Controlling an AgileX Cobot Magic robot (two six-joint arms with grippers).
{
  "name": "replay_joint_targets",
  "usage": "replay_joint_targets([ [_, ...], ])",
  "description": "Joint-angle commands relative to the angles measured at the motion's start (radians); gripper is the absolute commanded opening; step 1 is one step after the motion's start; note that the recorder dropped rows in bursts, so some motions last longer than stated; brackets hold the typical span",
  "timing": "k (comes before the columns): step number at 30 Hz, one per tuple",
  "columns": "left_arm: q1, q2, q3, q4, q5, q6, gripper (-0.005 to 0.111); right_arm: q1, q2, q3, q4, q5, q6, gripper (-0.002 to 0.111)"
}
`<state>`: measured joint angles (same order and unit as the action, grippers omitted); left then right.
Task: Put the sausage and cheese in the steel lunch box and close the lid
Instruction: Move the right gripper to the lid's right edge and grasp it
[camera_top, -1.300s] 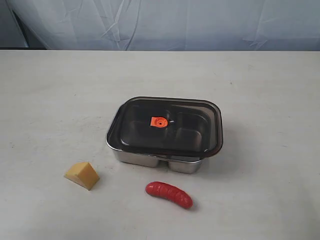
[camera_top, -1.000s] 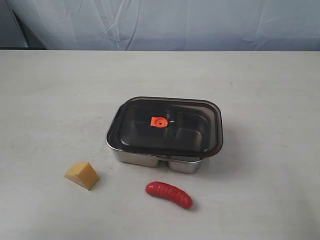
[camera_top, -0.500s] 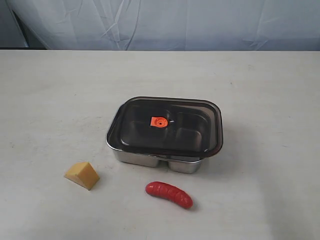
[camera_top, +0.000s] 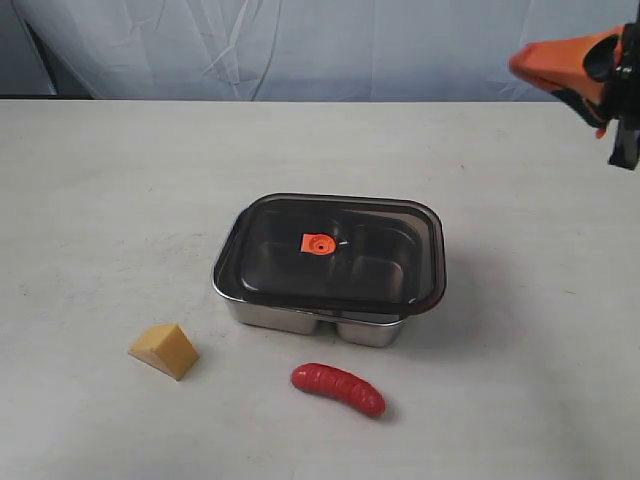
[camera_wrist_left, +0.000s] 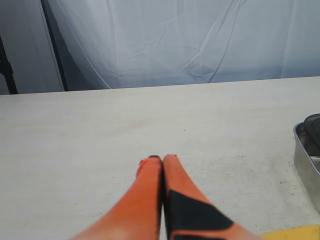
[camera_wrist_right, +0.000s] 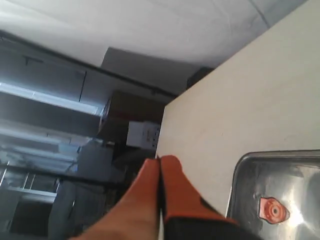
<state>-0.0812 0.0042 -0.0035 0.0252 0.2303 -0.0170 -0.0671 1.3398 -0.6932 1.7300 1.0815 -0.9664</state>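
Left gripper (camera_wrist_left: 162, 159): two long orange fingers (camera_wrist_left: 146, 200) tapering to rounded tips, black panel on one near its base. Right gripper (camera_wrist_right: 159, 159): same tapered orange fingers (camera_wrist_right: 142, 197), dark patch low on one; exterior view shows black parts behind the orange

Right gripper (camera_top: 522, 62) newly in frame at upper right, jaws apparently pressed together
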Motion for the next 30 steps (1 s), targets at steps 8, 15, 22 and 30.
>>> replay_joint_targets([
  [8,0.001,-0.004,0.004,0.004,-0.007,0.001,0.0,-0.001,0.444,-0.031,0.014,0.127,-0.26,0.045],
  [15,0.001,-0.004,0.004,0.004,-0.007,0.001,0.0,-0.001,0.551,-0.031,-0.021,0.077,-0.273,0.045],
  [22,0.001,-0.004,0.004,0.004,-0.007,0.001,0.0,-0.001,0.628,-0.031,-0.019,0.089,-0.334,0.045],
  [30,0.001,-0.004,0.004,0.004,-0.007,0.001,0.0,0.0,0.69,-0.031,0.005,0.14,-0.411,0.045],
])
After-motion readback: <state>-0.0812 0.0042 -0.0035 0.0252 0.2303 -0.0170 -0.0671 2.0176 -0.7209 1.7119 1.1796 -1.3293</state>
